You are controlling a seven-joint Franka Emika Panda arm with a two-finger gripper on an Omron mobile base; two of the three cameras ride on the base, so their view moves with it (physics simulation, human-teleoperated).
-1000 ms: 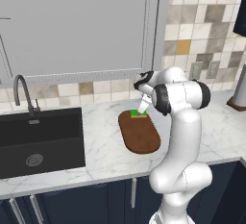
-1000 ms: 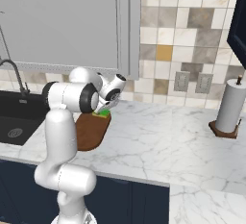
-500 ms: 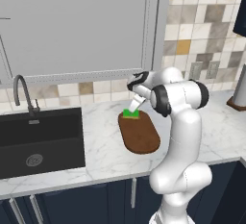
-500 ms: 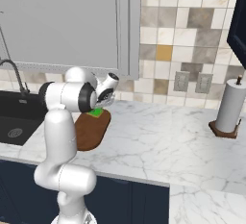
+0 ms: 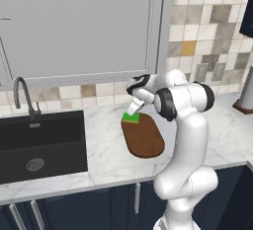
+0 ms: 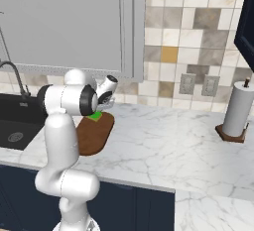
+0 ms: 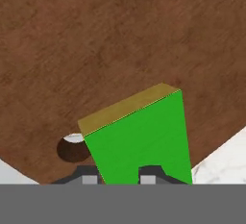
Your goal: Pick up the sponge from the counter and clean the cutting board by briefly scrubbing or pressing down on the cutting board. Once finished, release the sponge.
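Tilting hand (image 5: 133,111), sponge (image 5: 131,118) on cutting board (image 5: 144,137)

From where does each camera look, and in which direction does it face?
Left base view: behind the arm's left, facing the counter, sink, board; arm rises lower right.
Right base view: behind its right, same board, towel roll; arm lower left.
Hand view: along the gripper, onto the sponge and board.
All share sponge and board.

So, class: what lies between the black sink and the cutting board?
Only bare marble counter: in the left base view nothing sits between the sink and the cutting board.
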